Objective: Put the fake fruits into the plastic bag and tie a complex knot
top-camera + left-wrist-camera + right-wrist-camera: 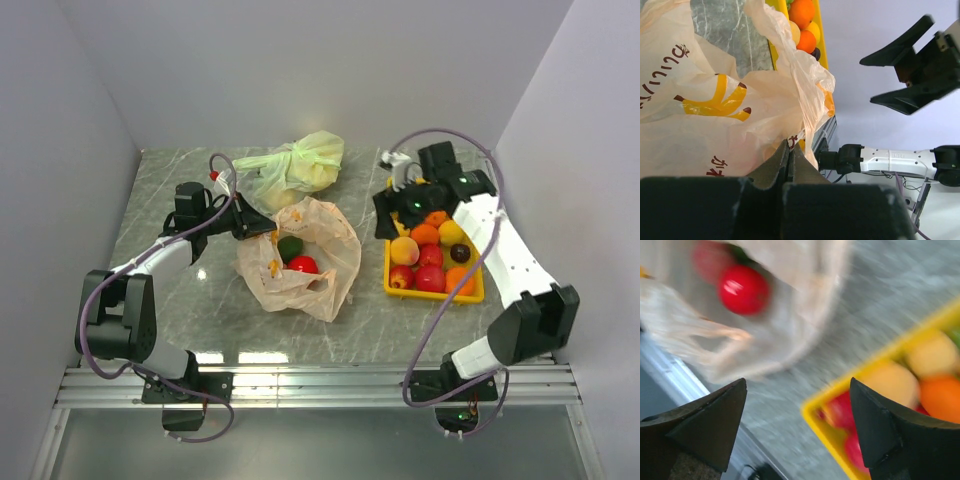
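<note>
- Peach-orange plastic bag spread mid-table, two red fruits and green piece inside.
- Left gripper clamped shut on bag's edge.
- Right gripper wide open, empty, above yellow tray of fake fruits.

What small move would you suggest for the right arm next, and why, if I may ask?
Probably lower the open, empty right gripper onto the pale peach at the left edge of the yellow plastic tray and close. The left gripper is shut on the rim of the translucent peach-orange plastic bag, which holds two red fruits and a dark green fruit; the tray is nearly full.
</note>
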Tool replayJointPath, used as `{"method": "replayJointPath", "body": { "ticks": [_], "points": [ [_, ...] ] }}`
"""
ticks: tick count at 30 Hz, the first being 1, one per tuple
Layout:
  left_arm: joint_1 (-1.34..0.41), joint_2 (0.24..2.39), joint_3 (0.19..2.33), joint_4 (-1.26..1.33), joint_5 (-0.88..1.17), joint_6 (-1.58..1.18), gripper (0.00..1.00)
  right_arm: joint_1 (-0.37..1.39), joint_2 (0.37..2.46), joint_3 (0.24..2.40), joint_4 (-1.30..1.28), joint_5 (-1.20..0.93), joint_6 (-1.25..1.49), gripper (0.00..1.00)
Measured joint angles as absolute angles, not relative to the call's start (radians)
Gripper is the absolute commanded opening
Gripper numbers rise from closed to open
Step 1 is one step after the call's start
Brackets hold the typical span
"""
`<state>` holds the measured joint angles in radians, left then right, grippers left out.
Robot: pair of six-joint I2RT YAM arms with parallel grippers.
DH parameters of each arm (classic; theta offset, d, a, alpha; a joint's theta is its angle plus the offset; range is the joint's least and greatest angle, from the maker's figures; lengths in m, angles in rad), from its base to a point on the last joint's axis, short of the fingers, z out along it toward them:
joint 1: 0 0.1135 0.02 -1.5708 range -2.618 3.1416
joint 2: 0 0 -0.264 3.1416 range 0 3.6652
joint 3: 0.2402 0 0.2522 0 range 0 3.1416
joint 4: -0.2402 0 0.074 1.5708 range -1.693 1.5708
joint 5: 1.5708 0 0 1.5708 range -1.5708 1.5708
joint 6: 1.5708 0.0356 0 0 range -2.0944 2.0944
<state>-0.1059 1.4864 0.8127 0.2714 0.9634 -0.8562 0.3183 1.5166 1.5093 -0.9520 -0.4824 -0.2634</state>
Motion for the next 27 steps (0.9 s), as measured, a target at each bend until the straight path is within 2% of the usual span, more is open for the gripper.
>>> {"method": "replayJointPath", "body": {
  "ticks": [5, 11, 27],
  "points": [
    [-0.106, 1.486, 0.813, 0.270, 0.963, -0.854, 0.00, 0.176, 1.425, 1.351, -1.033, -0.393, -0.359, 0.84],
    [-0.106, 1.486, 0.813, 0.262, 0.963, -0.850, 0.01, 0.055, 1.431, 1.221, -1.091, -0.263, -0.428, 0.90],
    [-0.106, 1.486, 0.813, 0.257, 0.963, -0.834, 0.01, 0.044, 1.559, 1.112, -0.971, -0.197, -0.413, 0.94]
  ]
}}
